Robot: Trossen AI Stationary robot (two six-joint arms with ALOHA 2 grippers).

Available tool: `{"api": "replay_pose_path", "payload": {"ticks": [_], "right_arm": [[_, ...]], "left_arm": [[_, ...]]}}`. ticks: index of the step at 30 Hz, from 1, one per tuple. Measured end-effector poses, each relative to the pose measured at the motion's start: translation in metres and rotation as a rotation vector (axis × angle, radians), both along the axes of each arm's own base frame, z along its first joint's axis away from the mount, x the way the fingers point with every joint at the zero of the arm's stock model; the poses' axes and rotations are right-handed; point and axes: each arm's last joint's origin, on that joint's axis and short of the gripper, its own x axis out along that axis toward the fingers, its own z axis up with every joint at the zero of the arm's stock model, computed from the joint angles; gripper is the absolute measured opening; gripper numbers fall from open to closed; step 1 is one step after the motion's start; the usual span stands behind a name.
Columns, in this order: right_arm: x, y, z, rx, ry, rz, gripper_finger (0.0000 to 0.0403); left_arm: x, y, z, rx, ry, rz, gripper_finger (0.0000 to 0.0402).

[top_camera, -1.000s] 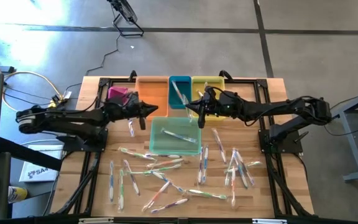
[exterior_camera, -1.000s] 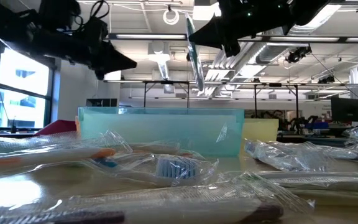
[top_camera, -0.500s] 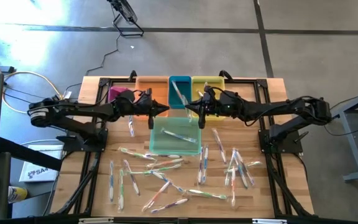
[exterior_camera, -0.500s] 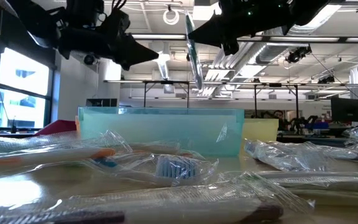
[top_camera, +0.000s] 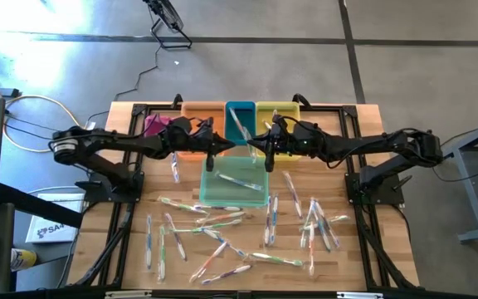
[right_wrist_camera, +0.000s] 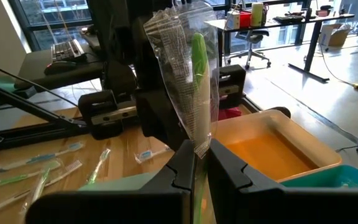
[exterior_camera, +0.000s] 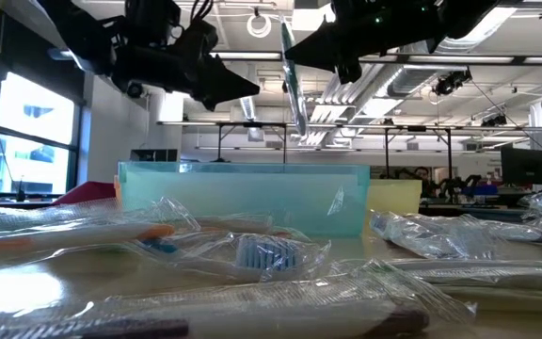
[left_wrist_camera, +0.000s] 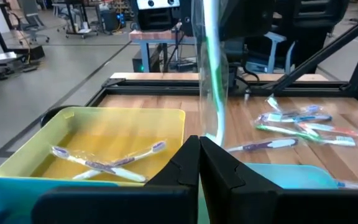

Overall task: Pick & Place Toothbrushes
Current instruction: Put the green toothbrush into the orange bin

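Right hand [top_camera: 268, 151], raised over the green bin [top_camera: 232, 184], is clamped on a wrapped green toothbrush [right_wrist_camera: 197, 87] that hangs upright; left hand [top_camera: 232, 146], fingers pressed together and holding nothing, points at it from just beside. The high view alone shows the loose toothbrushes [top_camera: 247, 226] scattered on the counter [top_camera: 372, 116] in front of the bins, and the orange bin [top_camera: 202, 116], blue bin [top_camera: 239, 120] and yellow bin [top_camera: 279, 115] in a row behind the green one. The left wrist view alone shows two wrapped brushes crossed inside the yellow bin. Some writing is legible. Compared with one second earlier, the left hand has travelled toward the right hand, which has not moved.
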Motion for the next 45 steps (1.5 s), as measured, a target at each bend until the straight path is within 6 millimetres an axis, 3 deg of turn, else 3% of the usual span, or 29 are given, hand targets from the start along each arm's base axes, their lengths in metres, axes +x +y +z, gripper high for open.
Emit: {"api": "replay_pose_path", "payload": {"ticks": [8, 13, 26, 35, 41, 45], "right_arm": [[0.0, 0.0, 0.0, -0.002, 0.0, 0.0, 0.0015], [0.0, 0.0, 0.0, -0.029, 0.006, 0.004, 0.0015], [0.0, 0.0, 0.0, -0.062, 0.013, 0.003, 0.0015], [0.0, 0.0, 0.0, -0.062, 0.013, 0.002, 0.0015], [0.0, 0.0, 0.0, -0.059, 0.013, 0.0, 0.0015], [0.0, 0.0, 0.0, -0.059, 0.013, 0.0, 0.0015]], "left_arm": [[0.008, 0.003, 0.006, -0.036, -0.016, 0.003, 0.0111], [0.01, 0.003, 0.011, -0.108, -0.037, 0.007, 0.0145], [0.012, 0.002, 0.012, -0.163, -0.066, -0.042, 0.0149], [0.029, 0.0, -0.009, -0.159, -0.094, -0.053, 0.0149], [0.035, 0.002, -0.013, -0.159, -0.143, -0.049, 0.0149], [0.039, 0.003, -0.005, -0.156, -0.157, -0.064, 0.0149]]}}
